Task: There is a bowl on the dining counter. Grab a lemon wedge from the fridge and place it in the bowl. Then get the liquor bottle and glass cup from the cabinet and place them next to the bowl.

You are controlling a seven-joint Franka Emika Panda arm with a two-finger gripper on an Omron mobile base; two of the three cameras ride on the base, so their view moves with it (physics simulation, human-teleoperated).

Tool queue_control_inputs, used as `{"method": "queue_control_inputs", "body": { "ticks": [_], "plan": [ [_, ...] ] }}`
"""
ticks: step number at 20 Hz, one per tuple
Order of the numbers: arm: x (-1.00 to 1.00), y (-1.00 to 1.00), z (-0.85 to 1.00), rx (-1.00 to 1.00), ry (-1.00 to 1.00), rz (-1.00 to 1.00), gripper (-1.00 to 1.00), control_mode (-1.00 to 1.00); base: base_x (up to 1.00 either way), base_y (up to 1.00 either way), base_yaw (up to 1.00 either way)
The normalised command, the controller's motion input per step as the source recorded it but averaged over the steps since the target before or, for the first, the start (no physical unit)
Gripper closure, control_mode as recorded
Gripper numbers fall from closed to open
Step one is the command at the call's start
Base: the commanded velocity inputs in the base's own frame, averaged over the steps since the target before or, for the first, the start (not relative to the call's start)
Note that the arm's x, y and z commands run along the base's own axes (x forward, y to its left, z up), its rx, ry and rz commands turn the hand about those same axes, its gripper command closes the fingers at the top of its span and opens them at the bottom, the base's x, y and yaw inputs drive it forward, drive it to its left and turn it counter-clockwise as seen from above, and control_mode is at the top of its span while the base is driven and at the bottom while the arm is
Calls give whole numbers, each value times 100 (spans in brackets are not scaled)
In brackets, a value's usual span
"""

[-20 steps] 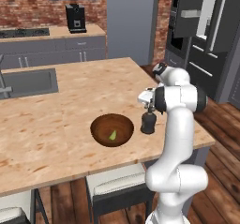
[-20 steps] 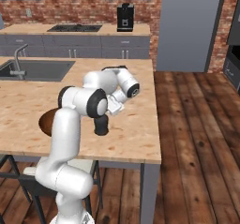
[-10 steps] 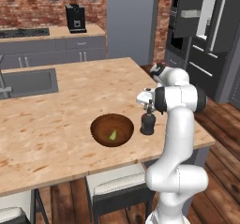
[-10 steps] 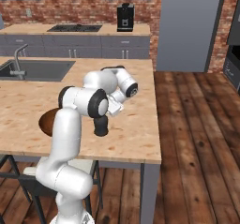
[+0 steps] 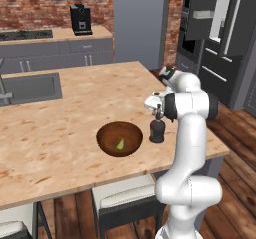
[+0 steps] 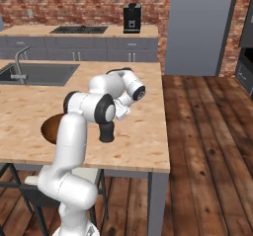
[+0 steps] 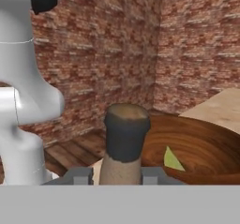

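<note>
From the left base view, my arm rises at the lower right and bends over the near edge of the dining counter. My claw points down at a dark bottle that stands upright on the tan top, just beside the wooden bowl, on its right. The lemon wedge lies inside the bowl, near its bottom. Farther back the steel sink is set into the same counter, and a black coffee machine stands on the far counter against the brick wall. The fridge is at the upper right with a door swung open.

From the right base view, my arm comes up at the lower left and folds over itself. The bottle stands upright near the front edge of the counter, under my wrist, and my own forearm hides the claw. The bowl peeks out to the left of my arm. The sink and its tap are at the far left.

In the hand view, my two fingertips sit on either side of the bottle's neck, close to it, but I am not gripping the bottle below its dark cap. Beyond it sits the bowl with the wedge inside.
</note>
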Motion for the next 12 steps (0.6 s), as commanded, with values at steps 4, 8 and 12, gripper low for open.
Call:
{"method": "queue_control_inputs", "body": {
  "ticks": [4, 8, 12],
  "plan": [
    [22, 0, -40, 0, -2, 0, 100, -100, 0, 0, 0],
    [10, 0, -40, 0, -3, 0, 100, -100, 0, 0, 0],
    [0, 4, -48, 0, -5, 0, -100, -100, 0, 0, 0]
  ]
}}
